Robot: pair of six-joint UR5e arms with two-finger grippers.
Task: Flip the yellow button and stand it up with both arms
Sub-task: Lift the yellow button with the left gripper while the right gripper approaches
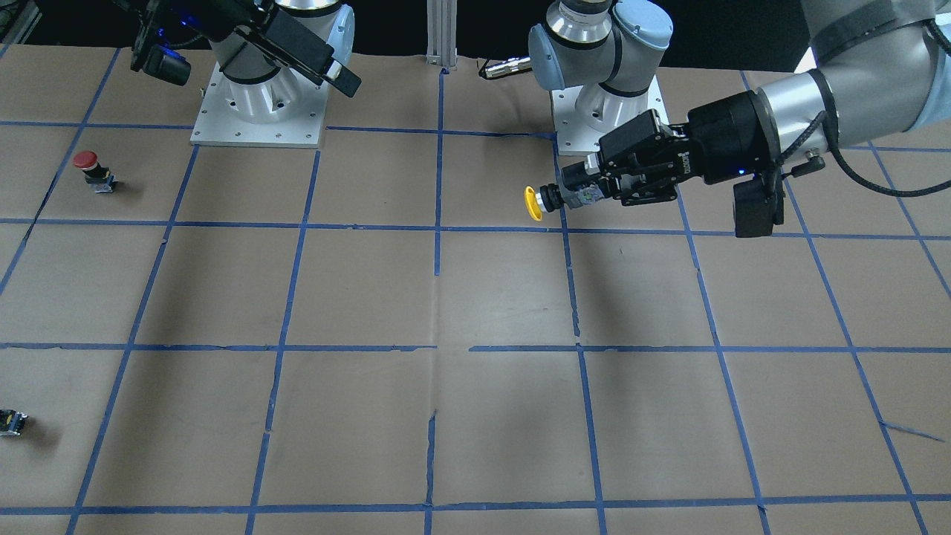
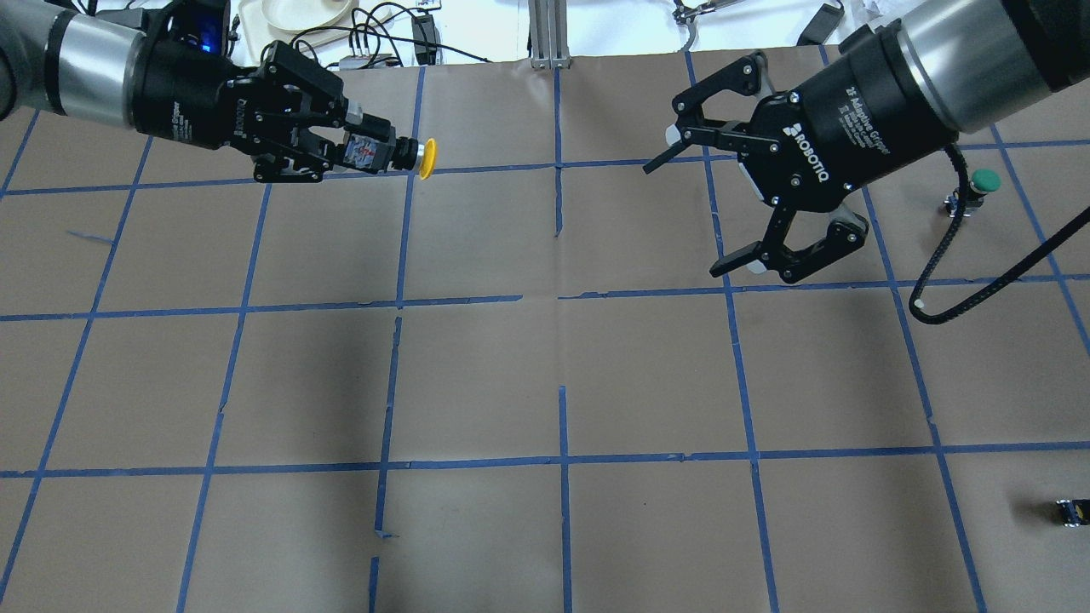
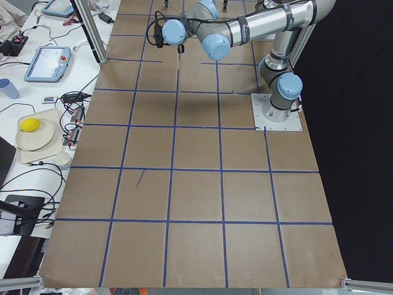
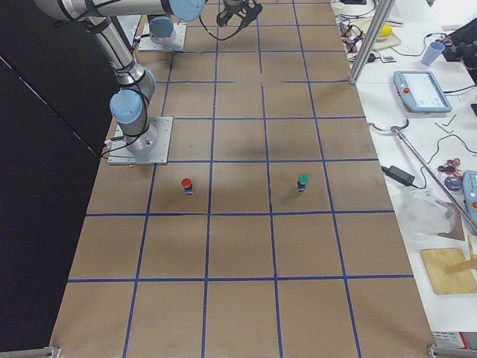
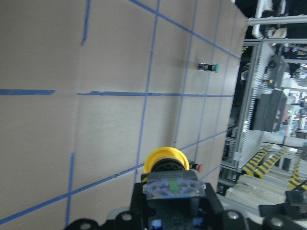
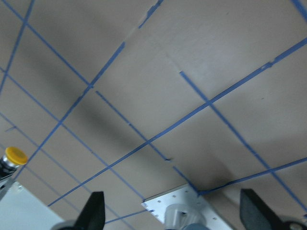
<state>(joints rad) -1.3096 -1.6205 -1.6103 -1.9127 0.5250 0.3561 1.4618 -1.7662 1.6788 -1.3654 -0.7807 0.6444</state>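
Hand-over step, by my judgement. Above the left half of the table (image 2: 545,383), near its far edge, the left gripper (image 2: 362,153) is clamped on the base of the yellow button (image 2: 428,158), held sideways in the air, cap toward the right. The right gripper (image 2: 681,220) hangs over the right half, jaws wide apart, holding nothing. Next it likely must cross and close on the cap or neck. The gap between them looks free. The red button (image 1: 89,167) and the green button (image 2: 983,183) lie toward the right edge.
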